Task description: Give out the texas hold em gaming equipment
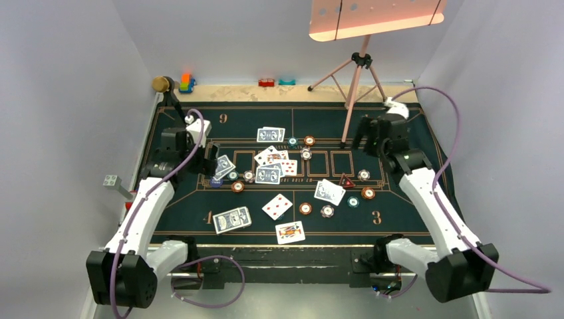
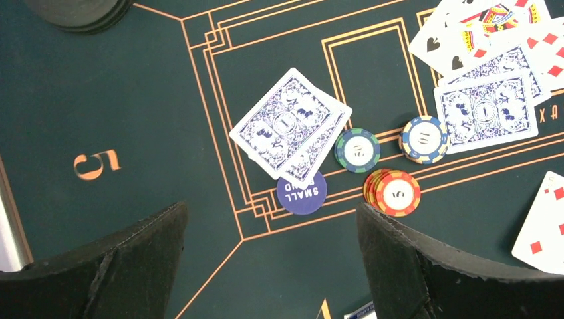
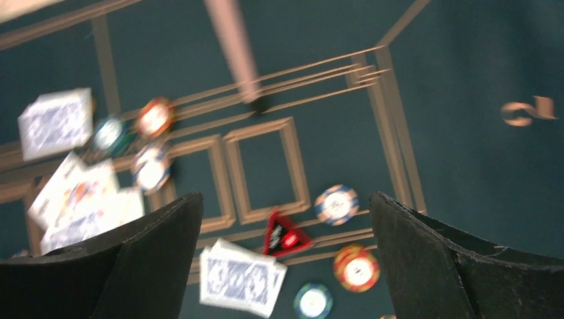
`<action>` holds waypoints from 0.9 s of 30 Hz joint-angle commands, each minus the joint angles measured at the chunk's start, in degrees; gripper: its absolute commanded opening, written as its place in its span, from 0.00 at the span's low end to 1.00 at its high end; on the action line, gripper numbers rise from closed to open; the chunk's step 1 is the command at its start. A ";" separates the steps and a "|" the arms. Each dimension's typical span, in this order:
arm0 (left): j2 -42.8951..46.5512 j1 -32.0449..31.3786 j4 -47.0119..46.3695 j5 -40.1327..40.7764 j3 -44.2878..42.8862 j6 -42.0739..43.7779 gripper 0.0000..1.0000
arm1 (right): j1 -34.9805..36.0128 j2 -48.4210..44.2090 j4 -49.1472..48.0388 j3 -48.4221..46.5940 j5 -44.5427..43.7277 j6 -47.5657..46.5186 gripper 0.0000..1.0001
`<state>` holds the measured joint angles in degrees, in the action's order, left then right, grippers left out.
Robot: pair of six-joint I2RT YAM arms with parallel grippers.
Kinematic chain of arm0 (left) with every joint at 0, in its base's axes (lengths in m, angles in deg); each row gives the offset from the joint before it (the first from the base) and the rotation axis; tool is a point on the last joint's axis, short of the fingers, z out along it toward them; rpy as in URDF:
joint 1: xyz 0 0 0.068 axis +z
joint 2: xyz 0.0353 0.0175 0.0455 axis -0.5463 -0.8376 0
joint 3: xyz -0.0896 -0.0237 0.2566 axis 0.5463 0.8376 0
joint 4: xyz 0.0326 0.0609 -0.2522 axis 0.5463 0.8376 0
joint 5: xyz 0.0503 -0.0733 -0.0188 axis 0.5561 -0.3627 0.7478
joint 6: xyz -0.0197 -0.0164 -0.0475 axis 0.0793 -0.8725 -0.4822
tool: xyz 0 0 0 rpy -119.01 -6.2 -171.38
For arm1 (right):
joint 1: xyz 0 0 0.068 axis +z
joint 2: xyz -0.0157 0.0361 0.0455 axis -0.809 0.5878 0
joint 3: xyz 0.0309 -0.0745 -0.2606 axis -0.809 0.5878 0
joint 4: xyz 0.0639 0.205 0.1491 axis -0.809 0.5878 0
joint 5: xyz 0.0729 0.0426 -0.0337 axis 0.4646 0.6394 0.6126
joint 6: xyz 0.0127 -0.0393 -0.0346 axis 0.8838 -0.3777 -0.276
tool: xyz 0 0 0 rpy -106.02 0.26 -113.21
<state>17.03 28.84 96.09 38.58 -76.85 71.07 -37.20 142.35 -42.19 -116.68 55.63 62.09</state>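
Across the table: a dark green felt mat with gold lines (image 1: 179, 222) covers the work area. Its printed boxes and numbered seats look like the destinations for each item.
Left side of mat: the left gripper (image 2: 271, 209) hangs low with its black padded jaws spread wide and nothing between them. It seems lined up for a pick from the group just beyond its tips.
Right side, far half: the right gripper (image 3: 286, 199) is raised over the gold boxes, jaws wide apart and empty. Its own view is blurred, so fine detail there is unsure.
Far edge: a pink tripod stand (image 1: 356, 80) has one foot on the mat near the right gripper, so that arm will have to steer round it.
Cards: blue-backed playing cards (image 1: 274, 165) overlap in a loose central heap. Smaller sets lie apart, which suggests some hands are already dealt. One face-down pair (image 2: 290, 126) sits ahead of the left gripper.
Chips: a teal round chip (image 2: 357, 149) lies just beside that pair, with a white chip with blue edge spots (image 2: 424, 139) and a short orange chip stack (image 2: 396, 193) near it. More chips are scattered across the middle.
Buttons: a dark-blue disc button (image 2: 301, 193) is partly tucked under the pair's corner.
Marker: a small red triangle marker (image 3: 286, 234) lies below the right gripper, beside another face-down set.
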 commanded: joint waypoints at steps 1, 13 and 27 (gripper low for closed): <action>-0.35 1.25 -17.26 -4.24 5.03 -0.70 1.00 | -8.55 -0.40 -15.40 7.21 -13.26 1.92 0.98; -6.20 1.99 -60.68 -5.92 23.91 -1.99 1.00 | -9.53 7.90 -77.37 34.89 -24.56 -14.84 0.98; -14.67 2.53 -81.02 -2.59 29.64 -1.48 1.00 | -9.53 10.42 -85.56 37.08 -24.01 -18.31 0.88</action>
<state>5.53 30.48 25.36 35.00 -47.61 70.79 -46.58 155.60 -119.54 -81.25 32.02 44.71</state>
